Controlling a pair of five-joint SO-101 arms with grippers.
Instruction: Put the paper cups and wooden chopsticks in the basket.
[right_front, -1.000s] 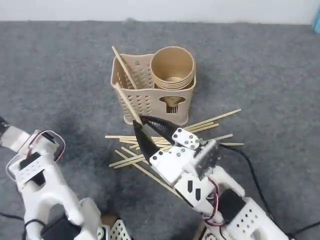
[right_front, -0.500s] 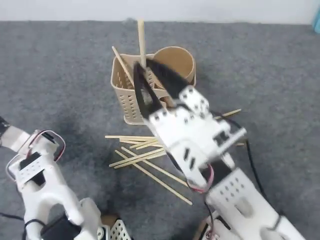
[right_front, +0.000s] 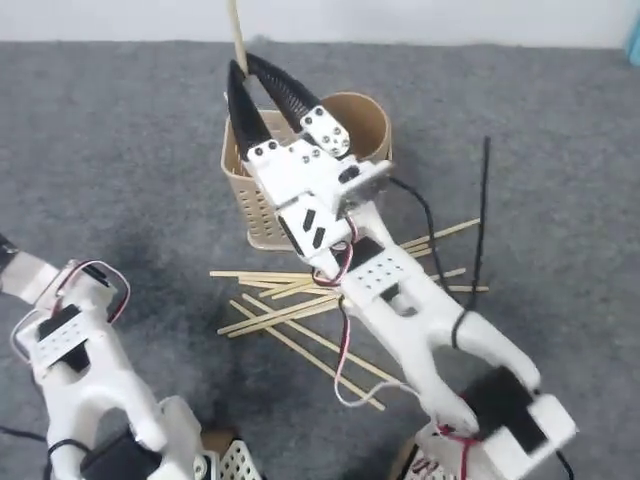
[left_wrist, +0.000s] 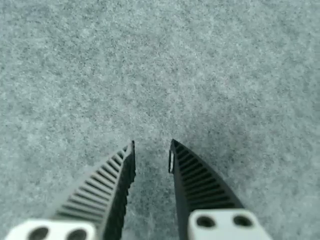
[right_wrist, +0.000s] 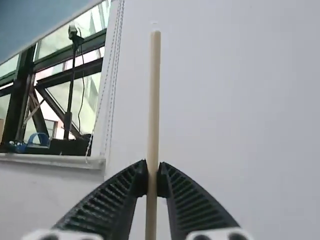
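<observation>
The right claw (right_front: 241, 68) is closed on one wooden chopstick (right_front: 237, 28) and holds it upright between its black fingers (right_wrist: 131, 187), above the far left rim of the basket (right_front: 250, 195). The basket stands on the grey table (right_front: 120, 150), and the paper cups (right_front: 372, 108) sit stacked inside it, on its right side. More loose chopsticks (right_front: 280, 312) lie scattered on the table just in front of the basket, partly under the right arm (right_front: 400, 300). The left claw (left_wrist: 151, 148) is open, its two fingers apart, above the table.

Paper cups (right_front: 368, 112) in basket (right_front: 250, 200), loose chopsticks (right_front: 270, 315) before it, held chopstick (right_front: 236, 25) above basket
</observation>
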